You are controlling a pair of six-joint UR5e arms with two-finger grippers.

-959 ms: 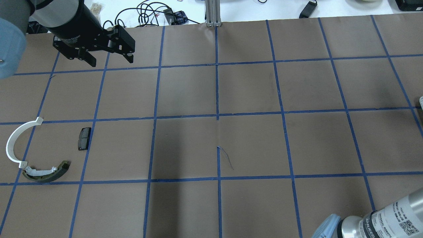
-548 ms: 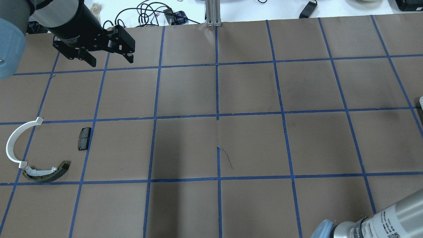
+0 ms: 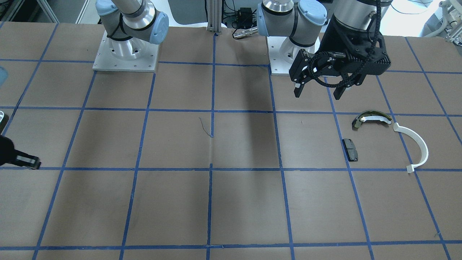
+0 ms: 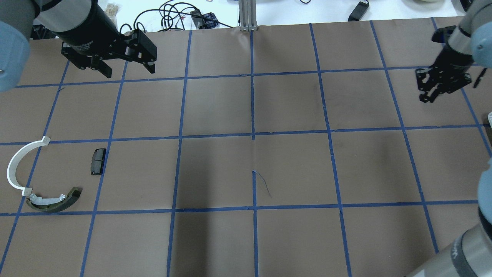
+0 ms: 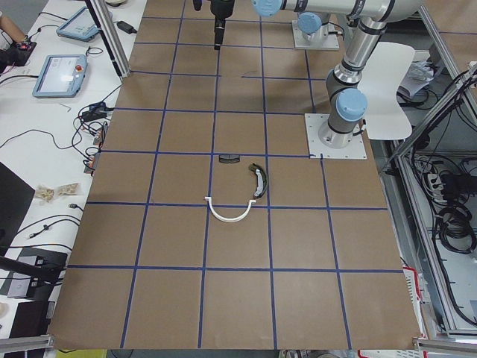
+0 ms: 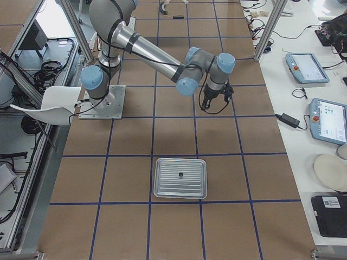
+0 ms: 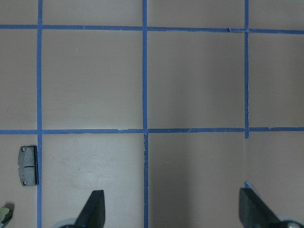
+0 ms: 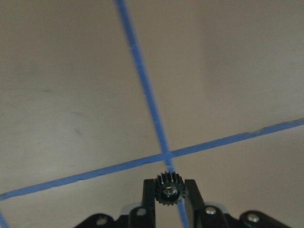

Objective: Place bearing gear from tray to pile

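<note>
My right gripper [image 8: 169,195] is shut on a small black toothed bearing gear [image 8: 169,188] and holds it above the brown table. It hangs at the far right in the overhead view [image 4: 430,95] and shows in the right view [image 6: 209,104]. The metal tray [image 6: 162,189] lies nearer that camera, with one small dark part in it. The pile lies at the left: a black pad [image 4: 98,161], an olive-and-white shoe [image 4: 54,201] and a white half-ring arc [image 4: 13,161]. My left gripper [image 4: 127,71] is open and empty, high above the table beyond the pile.
Blue tape lines grid the brown table. Both arm bases [image 3: 124,54] stand at the robot's edge. Cables [image 4: 173,17] and tablets [image 6: 306,67] lie on the white bench past the table's far edge. The tray's corner [image 4: 490,115] just shows at the overhead view's right edge.
My right arm has swung up: only its forearm showed at the bottom right before, and now its gripper hangs over the far right of the table. The left arm has not moved.
</note>
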